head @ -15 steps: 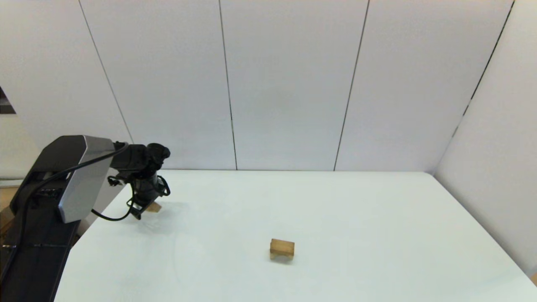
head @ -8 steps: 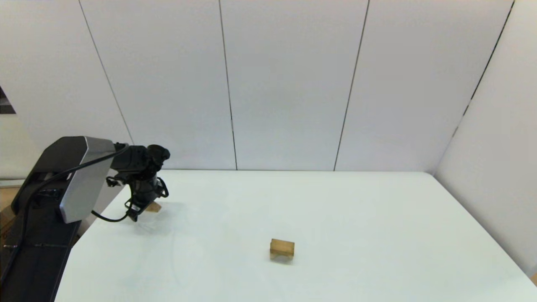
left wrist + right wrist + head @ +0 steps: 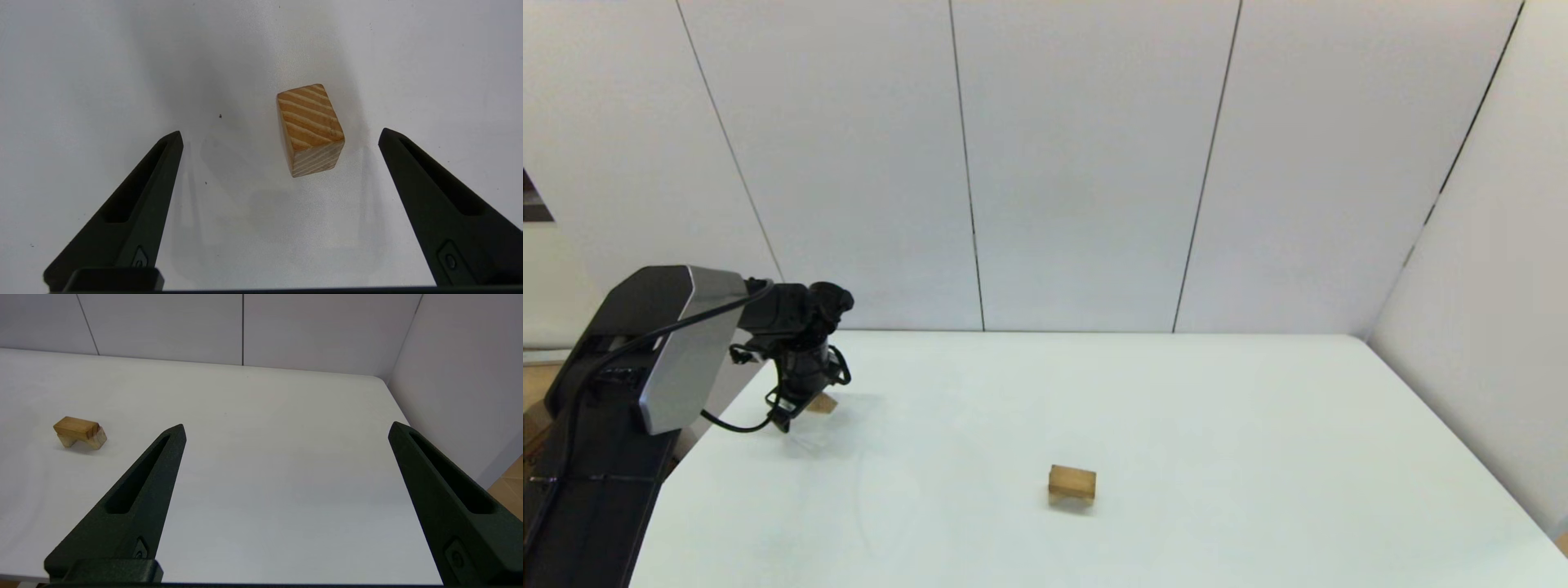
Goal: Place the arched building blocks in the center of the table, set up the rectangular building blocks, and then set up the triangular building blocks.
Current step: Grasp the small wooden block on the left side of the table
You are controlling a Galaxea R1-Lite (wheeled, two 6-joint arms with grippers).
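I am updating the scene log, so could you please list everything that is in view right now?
arched building block: one, tan wood, near the middle of the table, hollow side down
rectangular building block: one, tan wood with striped grain, far left part of the table, below the left tool
table: one, white, fills the foreground
wall panels: several, pale grey, behind and to the right of the table
left tool: one, black, open, above the rectangular block without touching it
right tool: one, black, open, holding nothing, out of the head view, facing across the table
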